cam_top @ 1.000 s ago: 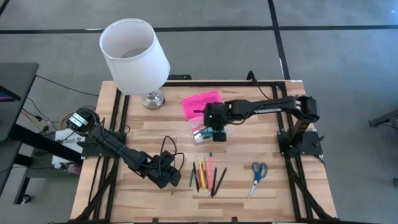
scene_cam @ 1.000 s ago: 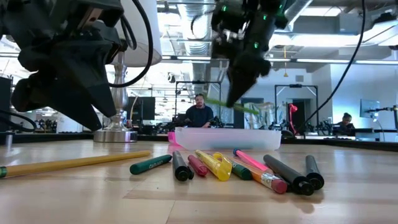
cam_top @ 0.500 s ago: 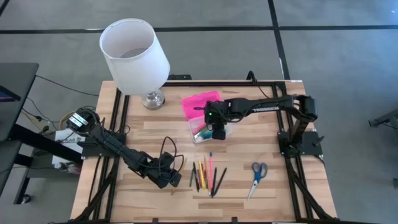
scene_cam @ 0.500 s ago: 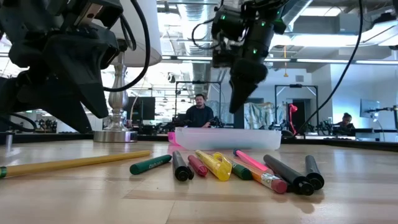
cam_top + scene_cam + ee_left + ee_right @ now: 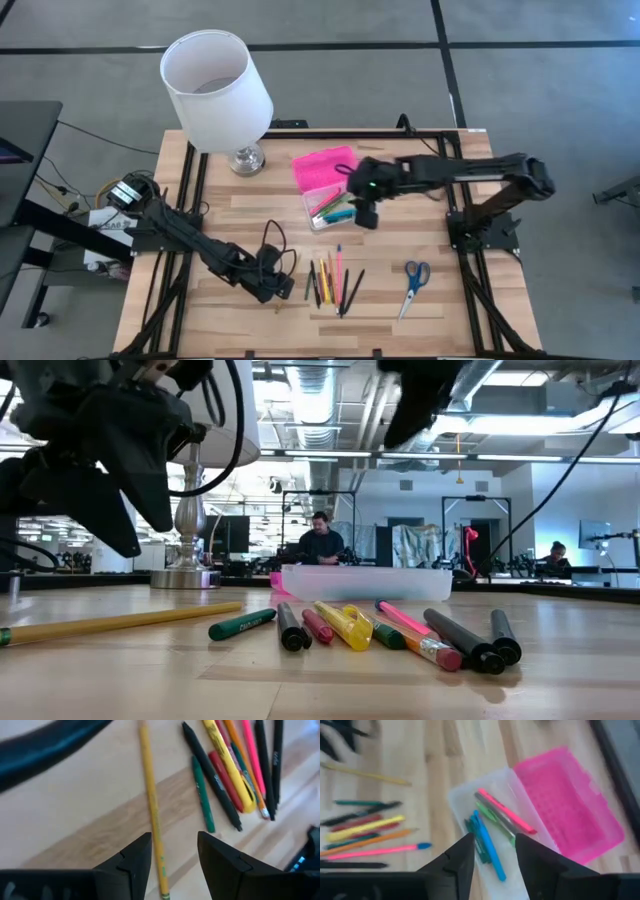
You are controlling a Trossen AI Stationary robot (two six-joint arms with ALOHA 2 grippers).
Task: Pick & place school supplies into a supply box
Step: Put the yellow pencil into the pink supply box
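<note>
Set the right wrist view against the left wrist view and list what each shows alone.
Right wrist only: the open supply box, its pink lid folded back, with pens inside, including a blue pen. Left wrist only: a close view of the left gripper, open over the yellow pencil. Both: the left gripper, the yellow pencil and the row of loose pens and markers on the wooden table.

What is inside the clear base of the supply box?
The clear base holds several pens: pink, blue, green and a grey one, lying loose beside the open pink lid. The right pincer's fingers hide its near end.
</note>
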